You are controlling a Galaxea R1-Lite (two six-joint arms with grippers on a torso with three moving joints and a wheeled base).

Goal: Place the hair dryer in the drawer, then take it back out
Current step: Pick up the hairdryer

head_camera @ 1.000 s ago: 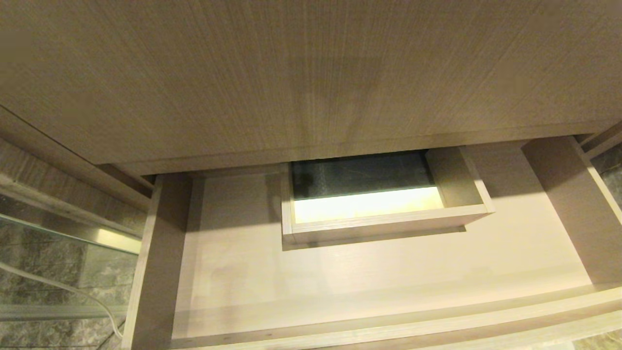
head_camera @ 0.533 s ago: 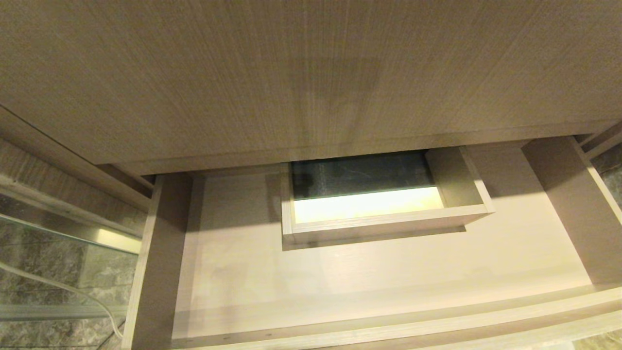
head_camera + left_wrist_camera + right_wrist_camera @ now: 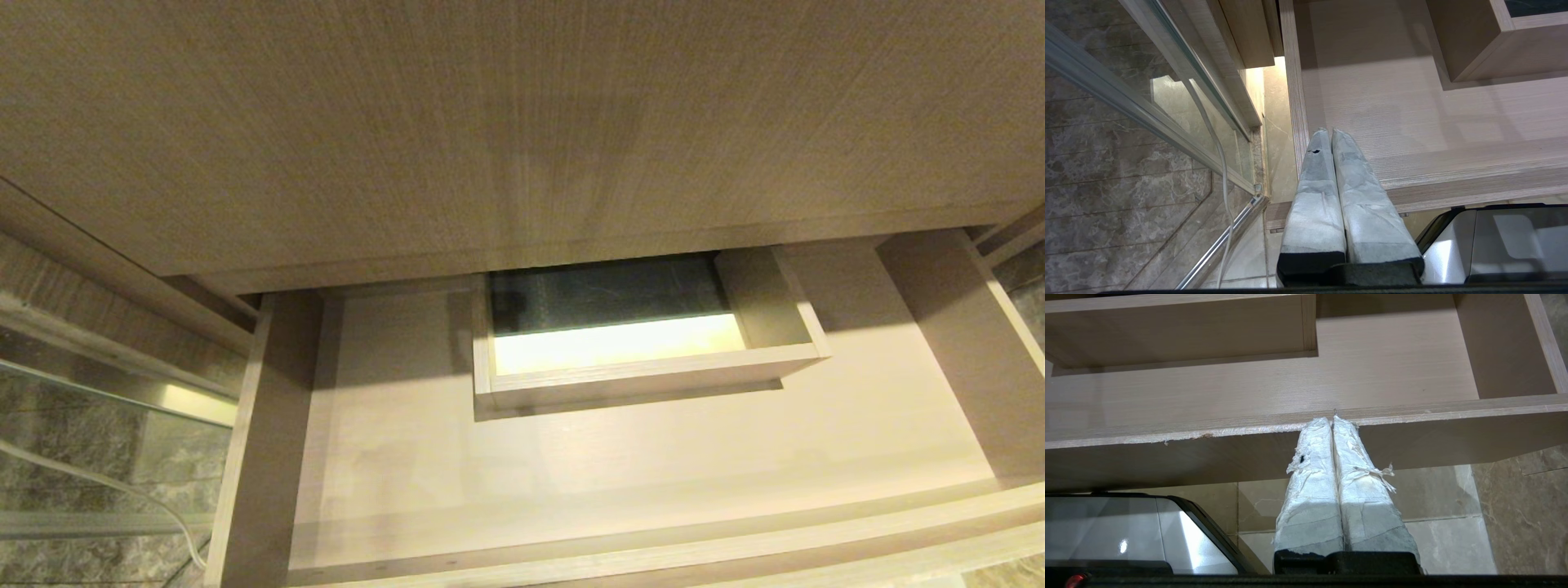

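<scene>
The left gripper [image 3: 1329, 131] has its tape-wrapped fingers [image 3: 1314, 192] pressed flat together with nothing between them. In its wrist view the tips hang over the drawer [image 3: 269, 457] at its front left corner. The right gripper [image 3: 1332, 418] is likewise clamped shut and empty, its frayed white wrapping showing loose threads; its tips sit at the top edge of the drawer's low front board, outside the box.

Neither arm appears in the head view — only the wrist cameras show them. The head view gives the whole pulled-out drawer from above: a pale wood-grain floor, side walls, and a boxed cutout [image 3: 645, 371] at the middle of its back, brightly lit inside. Above it spreads a tall wood-grain panel [image 3: 506, 122].

The left wrist view shows a glass partition [image 3: 1118, 102] with metal rail, marbled tiles [image 3: 1106, 196], and a thin white cord [image 3: 1218, 163] hanging beside the cabinet. Both wrist views catch the robot's glossy grey base [image 3: 1126, 531] below the drawer front.

The hair dryer is in none of the views — the visible drawer floor holds nothing.
</scene>
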